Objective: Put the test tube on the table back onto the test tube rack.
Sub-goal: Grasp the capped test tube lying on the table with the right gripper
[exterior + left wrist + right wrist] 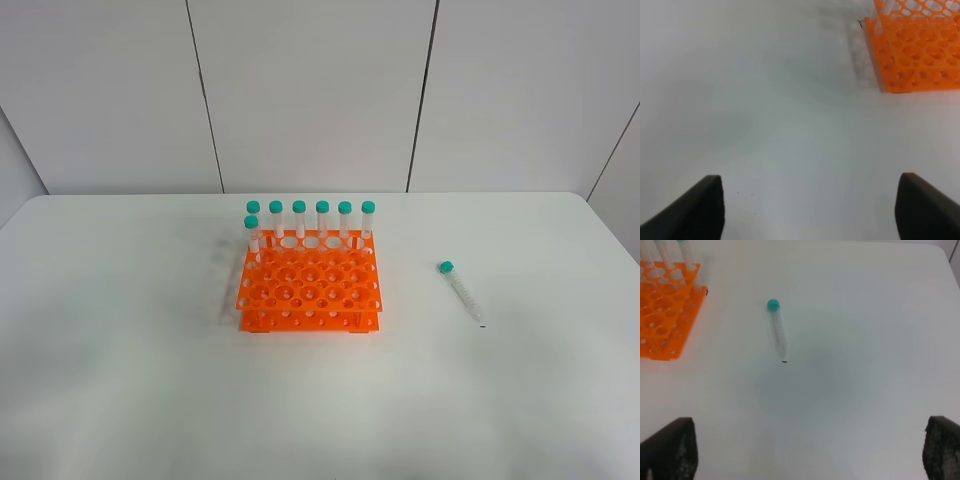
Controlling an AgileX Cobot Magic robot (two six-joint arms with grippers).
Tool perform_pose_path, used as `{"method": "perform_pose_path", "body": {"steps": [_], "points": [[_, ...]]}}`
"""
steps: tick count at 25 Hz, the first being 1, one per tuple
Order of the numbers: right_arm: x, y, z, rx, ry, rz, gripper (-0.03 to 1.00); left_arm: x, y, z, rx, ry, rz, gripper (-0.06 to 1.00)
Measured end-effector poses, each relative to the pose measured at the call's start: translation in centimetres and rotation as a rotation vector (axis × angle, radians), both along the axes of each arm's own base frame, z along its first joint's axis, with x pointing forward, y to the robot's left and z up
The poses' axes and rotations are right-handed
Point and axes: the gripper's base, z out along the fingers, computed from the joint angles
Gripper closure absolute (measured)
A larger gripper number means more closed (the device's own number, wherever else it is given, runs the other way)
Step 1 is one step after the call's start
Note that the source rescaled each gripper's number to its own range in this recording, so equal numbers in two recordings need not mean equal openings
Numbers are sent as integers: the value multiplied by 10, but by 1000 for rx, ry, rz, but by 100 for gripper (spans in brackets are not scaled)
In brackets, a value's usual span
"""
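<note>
A clear test tube (461, 291) with a teal cap lies flat on the white table (120, 350), right of the orange test tube rack (309, 287). Its cap points away from me and its tip toward the front. The rack holds several upright teal-capped tubes (311, 219) along its back row. The lying tube also shows in the right wrist view (777, 331), ahead of my right gripper (810, 450), which is open and empty. My left gripper (810, 207) is open and empty over bare table, with the rack's corner (912, 45) ahead of it. Neither arm shows in the exterior high view.
A small dark speck (784, 361) lies on the table by the lying tube's tip. White wall panels (310, 90) stand behind the table's back edge. The table's right edge (615, 240) runs well away from the lying tube.
</note>
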Motion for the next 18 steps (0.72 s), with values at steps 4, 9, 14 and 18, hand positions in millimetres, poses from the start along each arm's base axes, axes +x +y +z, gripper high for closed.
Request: {"method": "perform_pose_path", "body": {"steps": [4,9,14,18], "points": [[0,0,0,0,0,0,-3,0,0,0,0,0,0,-3],[0,0,0,0,0,0,-3,0,0,0,0,0,0,-3],[0,0,0,0,0,0,-3,0,0,0,0,0,0,-3],[0,0,0,0,0,0,-3,0,0,0,0,0,0,-3]]}}
